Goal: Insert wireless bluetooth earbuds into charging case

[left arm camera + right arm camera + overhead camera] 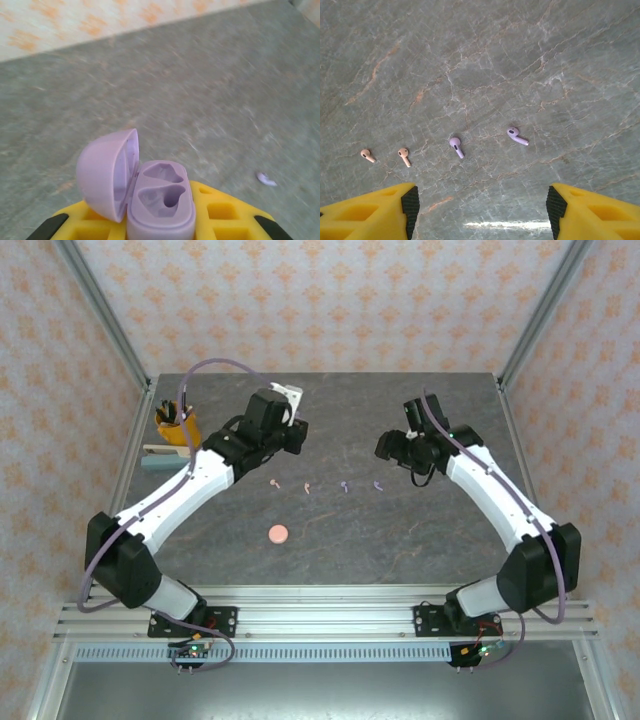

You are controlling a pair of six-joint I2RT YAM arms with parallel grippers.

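Lilac charging case, lid flipped open, sits clamped in the left gripper. Right gripper hangs spread wide and empty over four earbuds lined up on the marbled table.

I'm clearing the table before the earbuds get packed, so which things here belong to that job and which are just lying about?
Belongs to the job: two pale pink earbuds, two lilac earbuds, the open lilac case, the round pink case.

Just lying about: the orange cup of what look like pens, and the flat pale item beside it, too small to identify.
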